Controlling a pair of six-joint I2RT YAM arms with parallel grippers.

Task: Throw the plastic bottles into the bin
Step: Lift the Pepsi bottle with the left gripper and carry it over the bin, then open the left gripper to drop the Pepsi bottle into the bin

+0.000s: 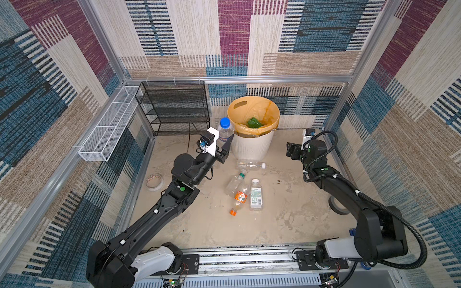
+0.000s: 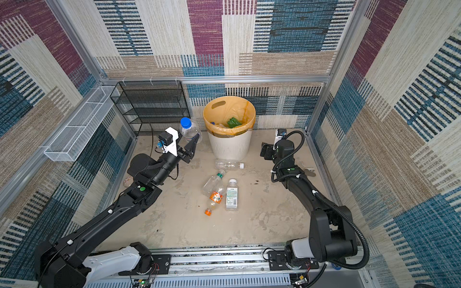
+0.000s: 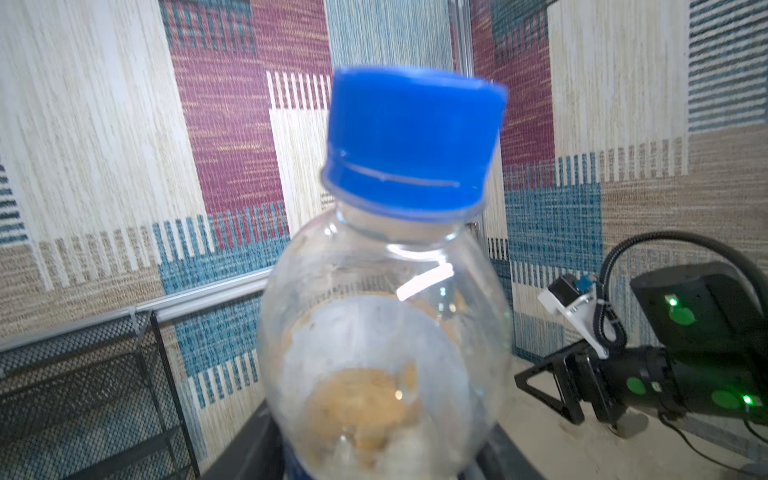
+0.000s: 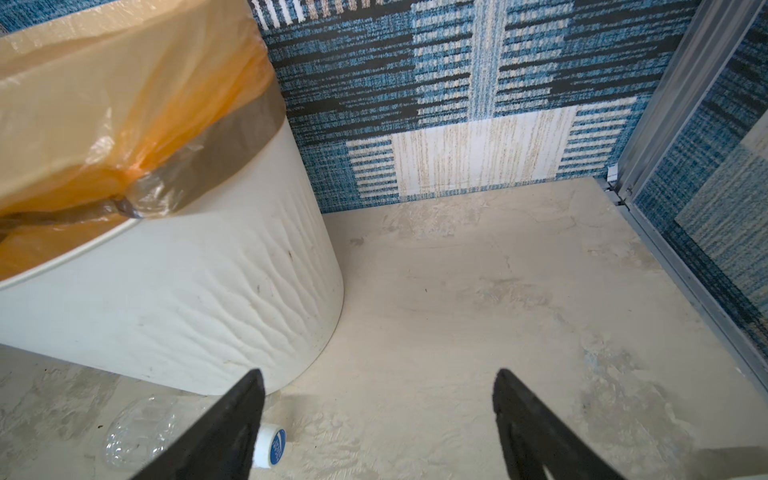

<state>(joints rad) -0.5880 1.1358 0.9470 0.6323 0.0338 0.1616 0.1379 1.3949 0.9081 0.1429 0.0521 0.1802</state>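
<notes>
My left gripper (image 1: 223, 141) is shut on a clear bottle with a blue cap (image 1: 225, 129), held upright in the air just left of the bin's rim. That bottle (image 3: 386, 332) fills the left wrist view and hides the jaws. The bin (image 1: 249, 147) is a white ribbed bucket with an orange liner and a green crumpled thing (image 1: 254, 122) inside. Several bottles lie on the floor: a clear white-capped one (image 1: 250, 165) at the bin's foot, a green-capped one (image 1: 235, 183), an orange-labelled one (image 1: 240, 198) and a white-labelled one (image 1: 256, 195). My right gripper (image 4: 378, 374) is open and empty, low to the right of the bin (image 4: 187, 291).
A black mesh rack (image 1: 174, 109) stands at the back left and a white wire basket (image 1: 107, 124) hangs on the left wall. A tape roll (image 1: 154, 182) lies by the left arm. A grey tape roll (image 1: 336, 205) lies beside the right arm.
</notes>
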